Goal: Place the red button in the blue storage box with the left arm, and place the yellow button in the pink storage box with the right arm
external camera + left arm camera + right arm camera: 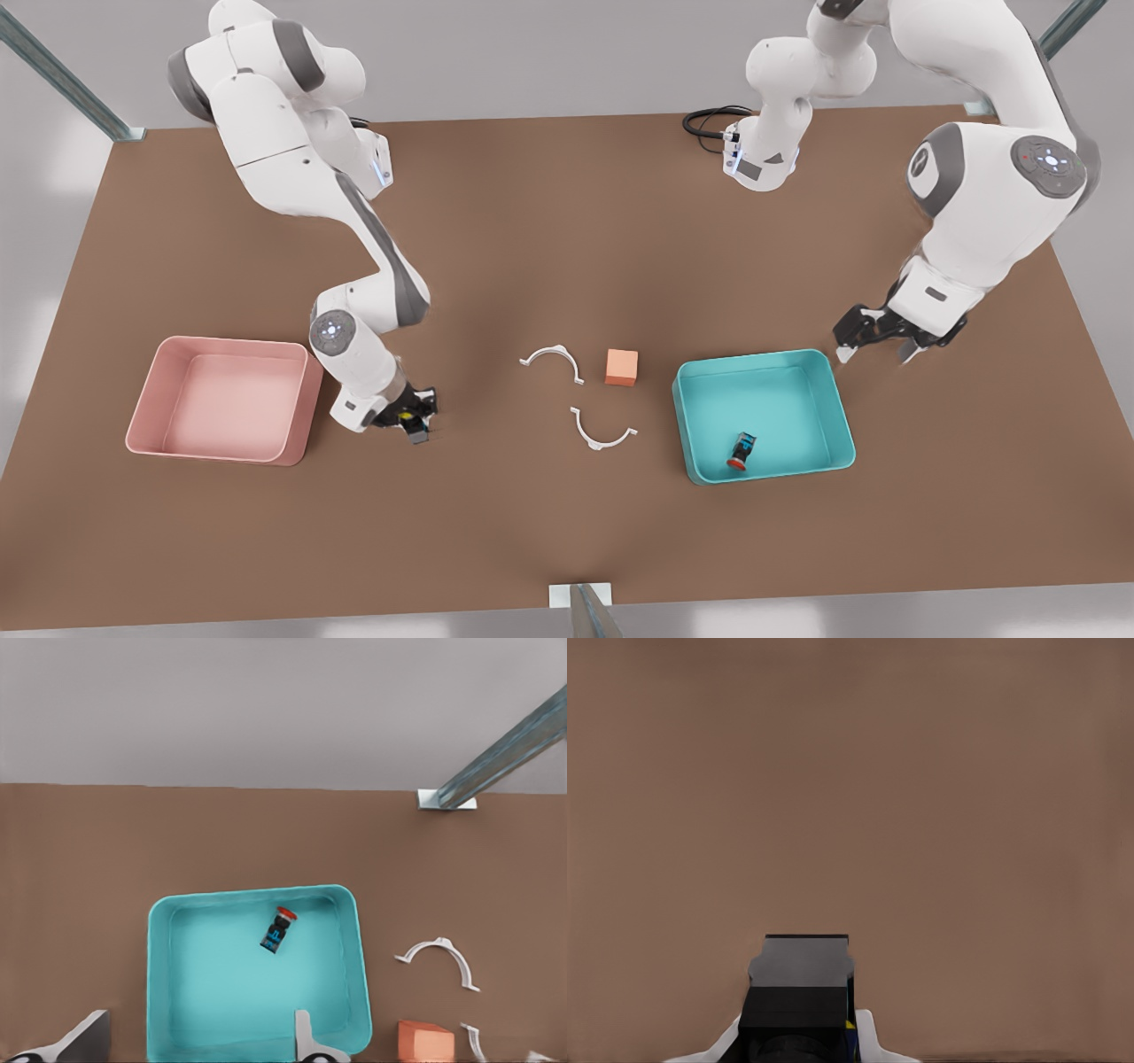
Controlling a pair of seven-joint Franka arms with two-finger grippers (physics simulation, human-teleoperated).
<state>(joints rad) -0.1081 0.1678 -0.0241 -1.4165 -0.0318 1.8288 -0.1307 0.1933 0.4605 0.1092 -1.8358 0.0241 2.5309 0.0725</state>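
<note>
A teal-blue storage box (764,363), a pale pink storage box (142,416), an orange cube (621,367), a plain brown table (567,221).

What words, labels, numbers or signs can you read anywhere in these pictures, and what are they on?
None can be read.
The red button in the blue storage box has a small blue mark on its black base, too small to read.
The orange cube, the pink storage box and the table are plain.

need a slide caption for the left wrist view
Open left pincer above the blue box, where the red button lies on its side; orange cube and white clips alongside.
</note>
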